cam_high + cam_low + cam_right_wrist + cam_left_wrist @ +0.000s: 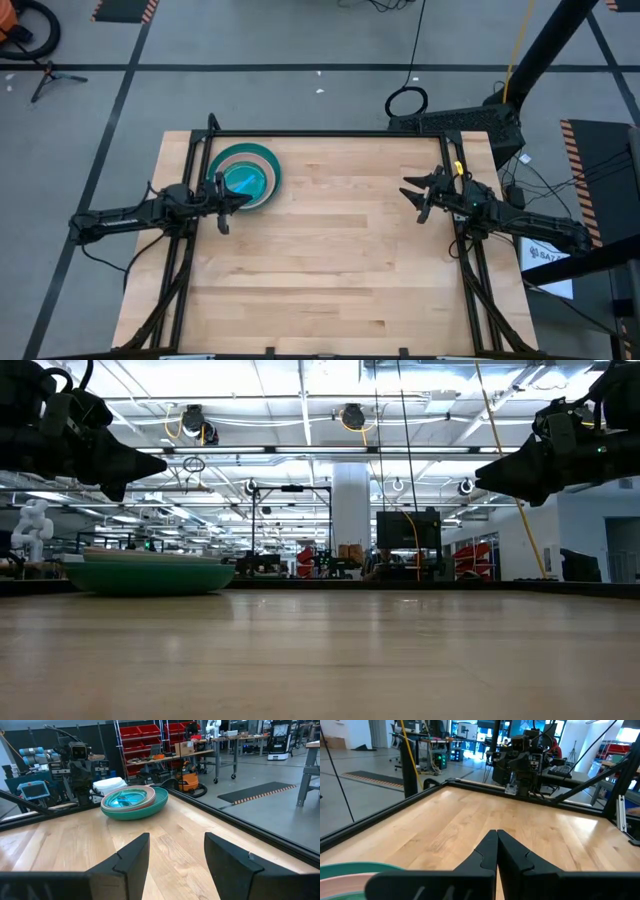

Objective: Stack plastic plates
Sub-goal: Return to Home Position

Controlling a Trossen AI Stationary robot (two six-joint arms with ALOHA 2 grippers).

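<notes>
Plate stack (245, 178) sits in the upper left part of the table (340, 260) in the high view, close to the far and left frame rails. From the right wrist view the stack (134, 802) reads green plate at the bottom, pink rim above it, translucent blue on top; inner layers can't be told apart. Left gripper (238, 198) hangs at the stack's lower edge in the high view, jaws clenched on nothing, tips pressed together (496, 835). Low view has it upper left (160, 463), clear above the plates (150, 573). Right gripper (412, 195) at the table's right side, well apart from the stack, raised, jaws released and partly open (176, 837).
</notes>
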